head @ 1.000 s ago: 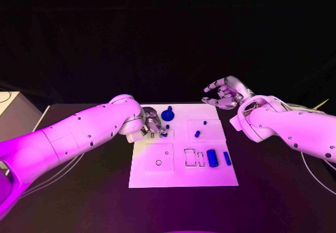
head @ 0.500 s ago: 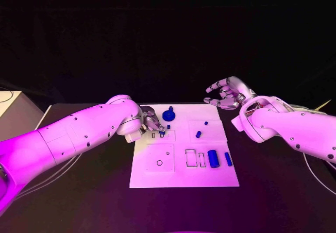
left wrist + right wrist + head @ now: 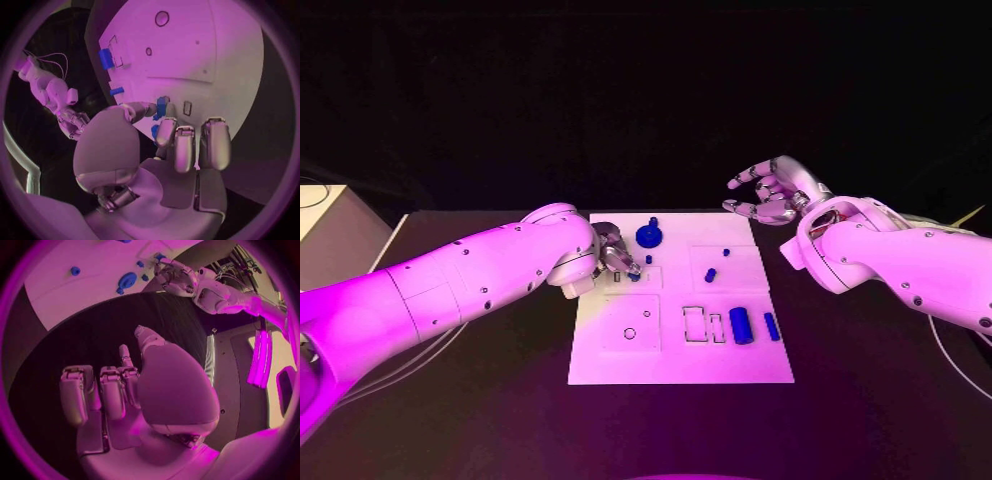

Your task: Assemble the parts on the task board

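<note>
- The black table (image 3: 473, 420) sits in a dark room, with the white task board (image 3: 678, 360) at its middle and a pale box (image 3: 329, 235) beyond the table's left edge.
- Your left hand (image 3: 615, 256) is over the board's near-left upper part, thumb and a fingertip closed on a small blue peg (image 3: 161, 106); the other fingers (image 3: 185, 147) lie side by side and curled.
- In the left wrist view, the peg hangs just beside a small rectangular slot (image 3: 187, 108), so I judge the step in hand to be seating that peg.
- Square the peg to the slot before you press, and lower it straight; a tilted piece will likely jam on the slot's edge.
- Keep the pinch light enough that the peg can settle, and let go only once it stands by itself.
- Watch the blue knob-shaped part (image 3: 648, 236) just beyond your fingers; a wide wrist swing could knock it.
- Your right hand (image 3: 769, 195) hovers off the board's far-right corner, fingers half curled and apart, holding nothing; leave it there, out of the way.
- Other blue parts wait: a short peg (image 3: 710, 275) mid-board, and a thick cylinder (image 3: 741, 326) with a thinner bar (image 3: 770, 326) beside it, near the rectangular cut-outs (image 3: 695, 323).
</note>
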Controlling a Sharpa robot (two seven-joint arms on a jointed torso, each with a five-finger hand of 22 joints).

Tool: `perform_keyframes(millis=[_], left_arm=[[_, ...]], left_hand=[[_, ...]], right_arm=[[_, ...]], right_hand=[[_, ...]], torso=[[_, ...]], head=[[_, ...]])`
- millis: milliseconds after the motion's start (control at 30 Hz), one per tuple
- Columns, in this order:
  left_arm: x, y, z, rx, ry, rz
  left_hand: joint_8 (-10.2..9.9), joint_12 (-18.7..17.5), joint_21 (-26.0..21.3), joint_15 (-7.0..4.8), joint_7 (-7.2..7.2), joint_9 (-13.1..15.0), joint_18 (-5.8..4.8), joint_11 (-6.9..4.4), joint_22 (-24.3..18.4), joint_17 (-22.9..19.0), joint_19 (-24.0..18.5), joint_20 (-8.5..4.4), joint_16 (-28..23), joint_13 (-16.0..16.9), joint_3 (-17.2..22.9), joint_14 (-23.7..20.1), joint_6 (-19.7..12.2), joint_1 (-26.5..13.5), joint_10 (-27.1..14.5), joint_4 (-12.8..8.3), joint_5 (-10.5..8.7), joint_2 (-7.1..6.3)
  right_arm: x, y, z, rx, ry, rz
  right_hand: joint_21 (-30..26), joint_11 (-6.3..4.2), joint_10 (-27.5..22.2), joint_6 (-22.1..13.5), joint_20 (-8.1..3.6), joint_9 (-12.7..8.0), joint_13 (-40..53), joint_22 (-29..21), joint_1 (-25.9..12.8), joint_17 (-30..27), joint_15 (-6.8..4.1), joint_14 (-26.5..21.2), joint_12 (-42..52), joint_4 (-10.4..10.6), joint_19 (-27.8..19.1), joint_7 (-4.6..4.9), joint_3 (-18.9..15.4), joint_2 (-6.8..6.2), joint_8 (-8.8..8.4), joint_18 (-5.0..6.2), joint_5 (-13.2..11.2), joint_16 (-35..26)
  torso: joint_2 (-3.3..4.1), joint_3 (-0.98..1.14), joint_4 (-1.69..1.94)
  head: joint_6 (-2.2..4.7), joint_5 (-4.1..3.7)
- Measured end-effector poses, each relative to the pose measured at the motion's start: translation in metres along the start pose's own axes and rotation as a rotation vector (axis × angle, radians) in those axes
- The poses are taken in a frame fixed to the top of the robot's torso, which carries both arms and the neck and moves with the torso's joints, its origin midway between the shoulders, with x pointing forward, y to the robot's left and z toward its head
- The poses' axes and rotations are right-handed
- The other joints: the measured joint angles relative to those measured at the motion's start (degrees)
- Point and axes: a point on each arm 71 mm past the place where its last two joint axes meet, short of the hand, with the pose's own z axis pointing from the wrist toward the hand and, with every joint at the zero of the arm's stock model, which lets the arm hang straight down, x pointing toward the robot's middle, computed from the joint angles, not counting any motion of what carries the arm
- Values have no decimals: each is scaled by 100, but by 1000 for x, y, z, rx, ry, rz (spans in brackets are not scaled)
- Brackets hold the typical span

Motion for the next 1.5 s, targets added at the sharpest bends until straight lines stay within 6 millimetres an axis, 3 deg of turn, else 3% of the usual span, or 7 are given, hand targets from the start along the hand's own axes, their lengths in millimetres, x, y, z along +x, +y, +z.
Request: perform_keyframes(millis=[1500], left_arm=[[3,0,-2,-12,-39,69]], left_hand=[[57,38,21,-41,-67,50,2,-33,61,0,40,-41,0,59,-15,0,107,-124,76,-16,25,-78]], right_arm=[[-2,-2,-1,3,-3,-2]], right_hand=[[1,0,0,-18,0,-1,-3,-3,-25,0,0,0,0,0,0,18,0,25,0,0,0,0]], torso=[[7,-4,-1]], head=[[-85,15]])
